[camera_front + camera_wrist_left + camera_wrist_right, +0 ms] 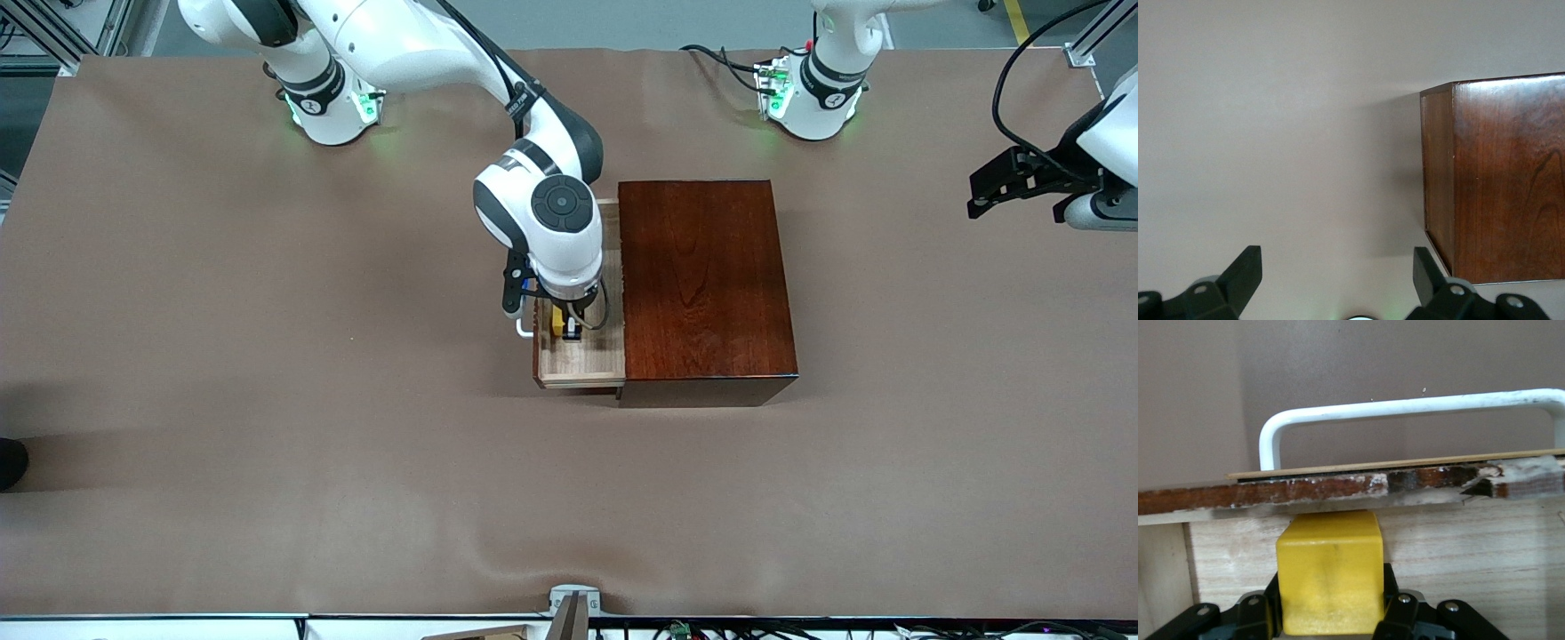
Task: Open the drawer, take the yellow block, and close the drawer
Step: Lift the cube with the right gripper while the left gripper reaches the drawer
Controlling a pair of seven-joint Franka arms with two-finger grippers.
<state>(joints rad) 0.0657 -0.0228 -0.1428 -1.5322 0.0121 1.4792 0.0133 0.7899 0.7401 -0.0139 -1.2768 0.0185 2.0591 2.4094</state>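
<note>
The drawer stands pulled out of the reddish-brown wooden box toward the right arm's end of the table. Its white handle and worn front panel fill the right wrist view. My right gripper reaches down into the light-wood tray and is shut on the yellow block, one black finger pressed on each side. The yellow block sits close to the drawer front. My left gripper waits open in the air at the left arm's end of the table, with nothing between its fingers.
The left wrist view shows a corner of the wooden box and bare brown table cover beside it. A metal bracket sits at the table edge nearest the front camera.
</note>
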